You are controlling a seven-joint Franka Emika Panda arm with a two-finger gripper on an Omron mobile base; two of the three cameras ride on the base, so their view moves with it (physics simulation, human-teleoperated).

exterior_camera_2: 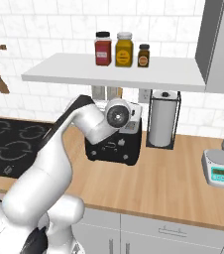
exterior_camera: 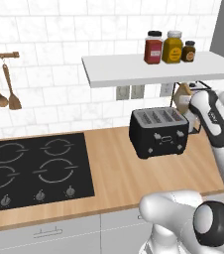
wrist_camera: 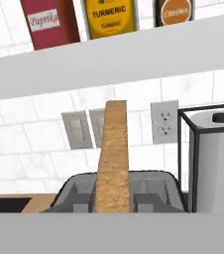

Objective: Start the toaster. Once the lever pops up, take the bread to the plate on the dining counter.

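One thin golden-brown bread slice (wrist_camera: 112,154) stood edge-on, pinched between part-closed gripper (wrist_camera: 112,204) fingertips just above the black silver-topped toaster (exterior_camera: 159,131) on the wood counter (exterior_camera: 115,171), and could snag the white shelf (wrist_camera: 134,59) overhead if lifted straight.

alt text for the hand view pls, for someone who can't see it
Edge-on golden-brown bread slice stands upright above the silver slotted top of the toaster, between the gripper's dark finger tips. Behind: white tiled wall, outlets, paper towel roll, spice jars on a white shelf.
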